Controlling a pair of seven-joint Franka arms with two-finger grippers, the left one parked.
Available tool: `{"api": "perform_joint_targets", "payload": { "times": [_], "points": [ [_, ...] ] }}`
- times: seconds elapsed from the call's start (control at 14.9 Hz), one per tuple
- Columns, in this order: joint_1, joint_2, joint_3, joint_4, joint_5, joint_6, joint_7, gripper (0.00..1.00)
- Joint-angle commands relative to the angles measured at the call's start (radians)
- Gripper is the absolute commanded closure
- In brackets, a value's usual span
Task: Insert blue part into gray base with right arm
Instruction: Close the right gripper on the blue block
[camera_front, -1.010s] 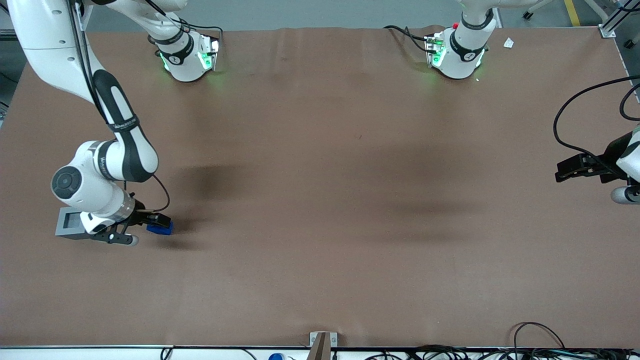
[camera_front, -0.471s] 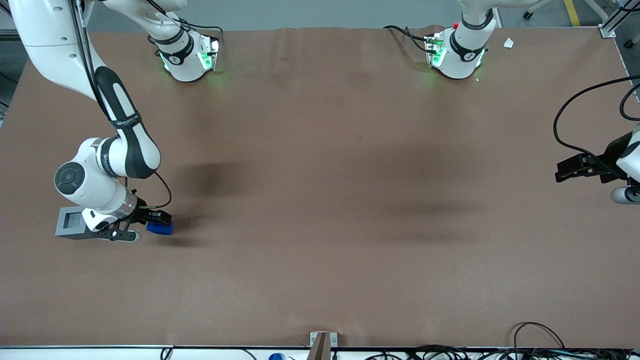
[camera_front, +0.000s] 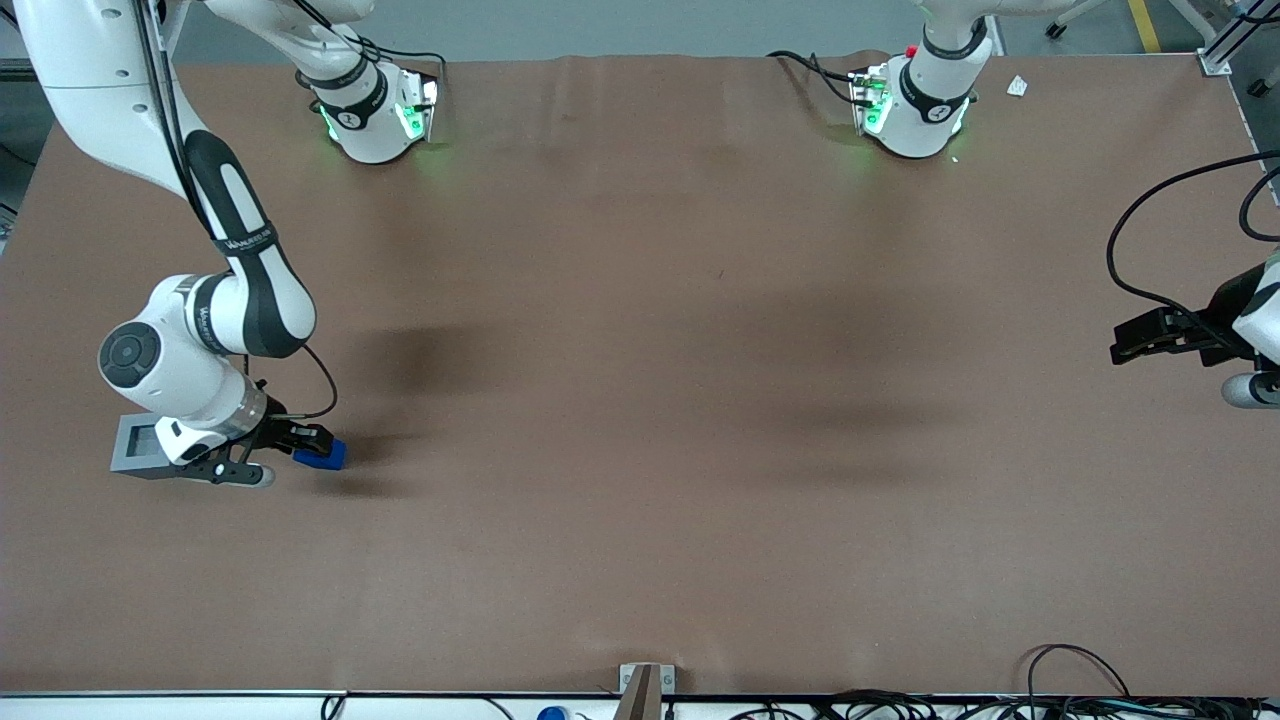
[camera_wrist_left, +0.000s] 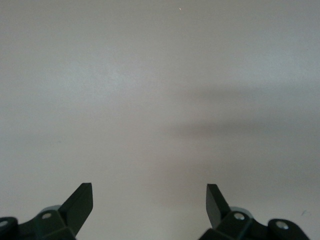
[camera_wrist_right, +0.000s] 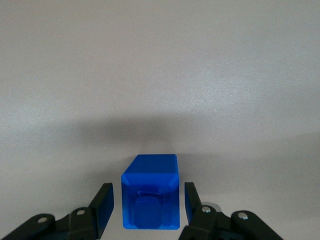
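Partly hidden under the bent wrist of the right arm (camera_front: 205, 340): the gray base (camera_front: 135, 443), near the bench (camera_front: 640, 400) edge at the working arm's end. Just beside it, resting on the bench, the blue part (camera_wrist_right: 150, 200), straddled by the claw (camera_wrist_right: 149, 202), fingers (camera_wrist_right: 104, 206) spread and apart from its sides.

Blue part (camera_front: 322, 457) on table (camera_front: 660, 400), between gripper (camera_front: 305, 440) fingers (camera_wrist_right: 104, 207); gray base (camera_front: 138, 444) just beside, toward working arm's end.
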Motion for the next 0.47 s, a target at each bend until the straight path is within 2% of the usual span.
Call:
{"api": "perform_joint_targets", "payload": {
  "times": [0.0, 0.4],
  "points": [
    [-0.014, -0.025, 0.006, -0.014, -0.006, 0.002, -0.012, 0.36],
    [-0.012, -0.016, 0.006, -0.006, -0.005, 0.005, -0.005, 0.36]
  ]
}}
